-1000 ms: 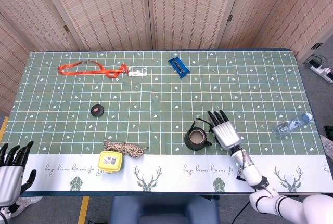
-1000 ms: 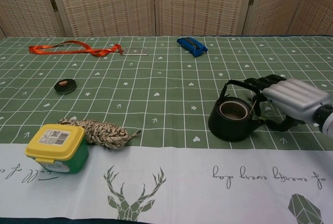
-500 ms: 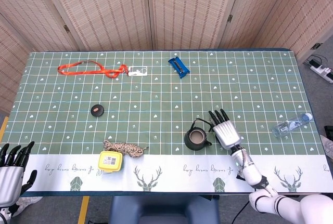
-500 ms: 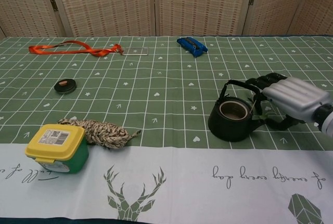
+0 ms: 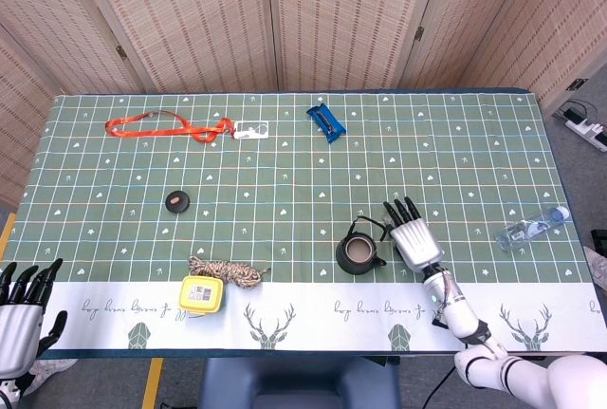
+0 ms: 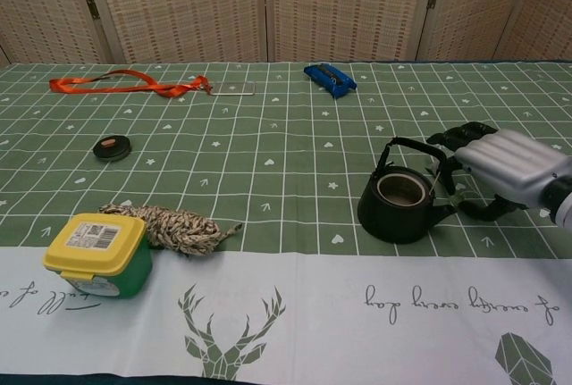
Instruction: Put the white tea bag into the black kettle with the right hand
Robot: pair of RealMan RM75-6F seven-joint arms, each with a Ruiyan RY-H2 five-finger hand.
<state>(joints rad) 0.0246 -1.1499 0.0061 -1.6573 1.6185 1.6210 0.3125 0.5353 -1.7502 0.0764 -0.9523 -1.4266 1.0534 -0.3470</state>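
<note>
The black kettle (image 5: 358, 253) (image 6: 402, 202) stands lidless near the front of the table, its handle upright. Its inside looks pale, and I cannot make out the white tea bag as a separate thing. A thin pale thread (image 6: 435, 182) runs by the rim toward the fingers. My right hand (image 5: 413, 238) (image 6: 502, 165) rests on the table just right of the kettle with its fingers stretched out and apart, holding nothing that I can see. My left hand (image 5: 24, 319) hangs off the table's front left corner, fingers spread and empty.
A yellow-lidded green box (image 6: 98, 253) and a rope coil (image 6: 174, 227) lie front left. A small black disc (image 5: 177, 201), an orange lanyard (image 5: 166, 127) with a white card (image 5: 251, 129), and a blue object (image 5: 325, 121) lie farther back. A plastic bottle (image 5: 531, 229) rests at the right edge.
My right hand has drifted slightly to the right, away from the kettle. The kettle and the left hand have stayed put.
</note>
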